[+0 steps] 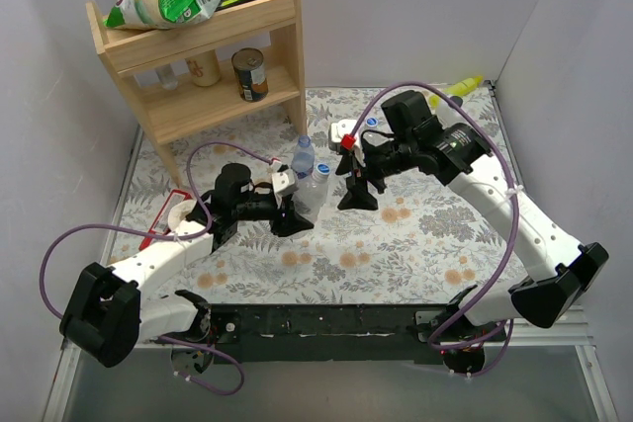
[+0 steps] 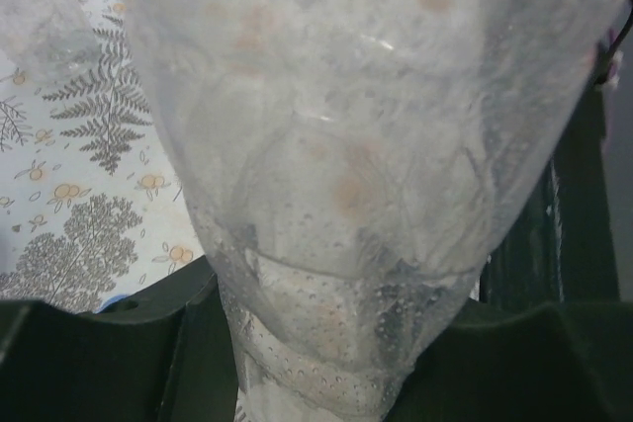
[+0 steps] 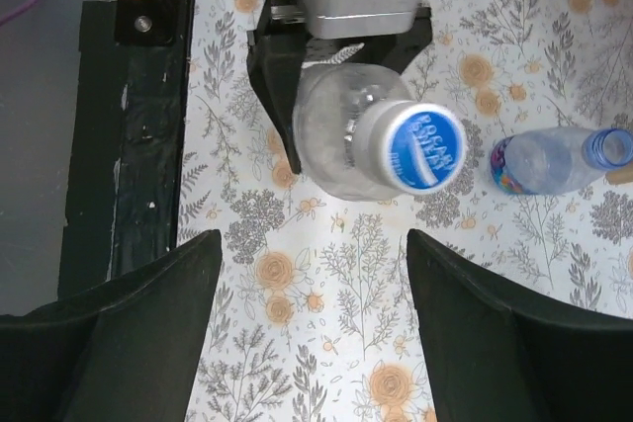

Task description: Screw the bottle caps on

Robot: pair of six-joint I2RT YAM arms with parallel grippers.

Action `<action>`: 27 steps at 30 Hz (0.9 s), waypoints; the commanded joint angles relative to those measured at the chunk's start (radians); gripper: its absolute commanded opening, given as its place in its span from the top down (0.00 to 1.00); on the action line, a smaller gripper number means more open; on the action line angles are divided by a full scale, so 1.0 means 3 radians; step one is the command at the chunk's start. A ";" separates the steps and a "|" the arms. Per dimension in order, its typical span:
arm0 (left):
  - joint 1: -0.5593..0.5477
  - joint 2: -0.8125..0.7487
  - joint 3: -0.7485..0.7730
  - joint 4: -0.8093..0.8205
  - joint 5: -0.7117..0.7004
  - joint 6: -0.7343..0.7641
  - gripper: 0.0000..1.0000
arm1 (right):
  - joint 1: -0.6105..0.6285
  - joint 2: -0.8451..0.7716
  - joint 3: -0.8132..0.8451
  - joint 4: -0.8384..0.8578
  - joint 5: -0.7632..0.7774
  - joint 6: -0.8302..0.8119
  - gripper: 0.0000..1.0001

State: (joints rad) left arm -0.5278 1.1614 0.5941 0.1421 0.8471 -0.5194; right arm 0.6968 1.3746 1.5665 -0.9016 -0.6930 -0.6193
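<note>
The left claw (image 1: pixel 294 214) pinches the small clear plastic bottle (image 3: pixel 331 150) in the air above the floral-patterned table (image 3: pixel 346 343), a round blue plastic cap (image 3: pixel 425 147) on its neck, while the right claw (image 3: pixel 312 254) hangs spread nearby, touching nothing.

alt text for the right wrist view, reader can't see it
A clear bottle with a blue cap is clamped in the left gripper, seen from above. The right gripper, jaws open and empty, hovers over floral cloth; a second bottle is nearby.
</note>
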 commanded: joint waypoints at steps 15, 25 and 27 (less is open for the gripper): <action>-0.0041 -0.0031 0.0361 -0.0904 0.0024 0.1266 1.00 | 0.0055 0.0137 0.0203 0.0025 -0.0656 -0.0497 0.25; -0.0041 -0.0016 0.0366 -0.0878 0.0035 0.1215 1.00 | 0.0076 0.0112 0.0101 0.0316 -0.0584 -0.0257 0.50; -0.0041 -0.0011 0.0366 -0.0878 0.0035 0.1215 1.00 | 0.0076 0.0112 0.0071 0.0372 -0.0518 -0.0211 0.57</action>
State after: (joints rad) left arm -0.5354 1.1614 0.6720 -0.1337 0.8497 -0.1532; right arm 0.7139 1.4181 1.5822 -0.8551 -0.8490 -0.7231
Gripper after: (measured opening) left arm 0.413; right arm 0.488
